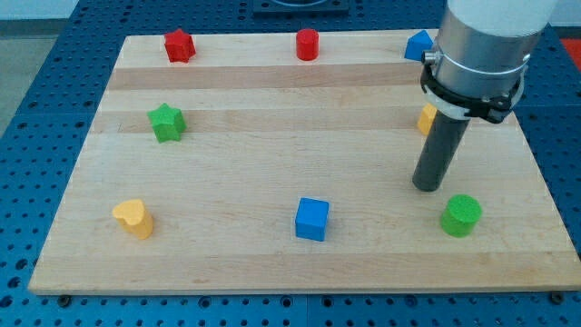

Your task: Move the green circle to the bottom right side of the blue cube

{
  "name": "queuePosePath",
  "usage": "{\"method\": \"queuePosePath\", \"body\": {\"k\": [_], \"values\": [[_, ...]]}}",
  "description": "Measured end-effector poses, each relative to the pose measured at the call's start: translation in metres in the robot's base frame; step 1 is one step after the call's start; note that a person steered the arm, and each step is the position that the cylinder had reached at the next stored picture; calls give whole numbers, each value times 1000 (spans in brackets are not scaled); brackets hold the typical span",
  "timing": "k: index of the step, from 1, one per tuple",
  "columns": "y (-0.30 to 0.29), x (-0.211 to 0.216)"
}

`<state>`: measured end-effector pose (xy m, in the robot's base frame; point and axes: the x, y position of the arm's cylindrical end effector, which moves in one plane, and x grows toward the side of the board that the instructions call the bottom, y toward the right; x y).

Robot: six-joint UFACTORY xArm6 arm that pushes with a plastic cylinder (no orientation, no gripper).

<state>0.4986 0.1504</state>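
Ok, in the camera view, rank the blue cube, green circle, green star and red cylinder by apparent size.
1. blue cube
2. green circle and green star: look alike, not ranked
3. red cylinder: smallest, though it sits at the view's top, maybe farther from the camera, so unsure.

Down at the view's lower right sits the green circle, a short bright-green cylinder standing upright on its flat base, round top face showing, resting on the pale wooden worktop close to its right edge. Over to the view's left of it, near the bottom centre, there's the blue cube, flat on one face, its corner turned slightly toward the camera. The two lie at about the same height in the view and well apart, with bare wood between them. Neither one touches any other block.
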Motion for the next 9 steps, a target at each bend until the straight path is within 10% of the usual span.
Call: {"method": "queuePosePath", "body": {"k": [4,9], "values": [[67,35],[9,29]]}}
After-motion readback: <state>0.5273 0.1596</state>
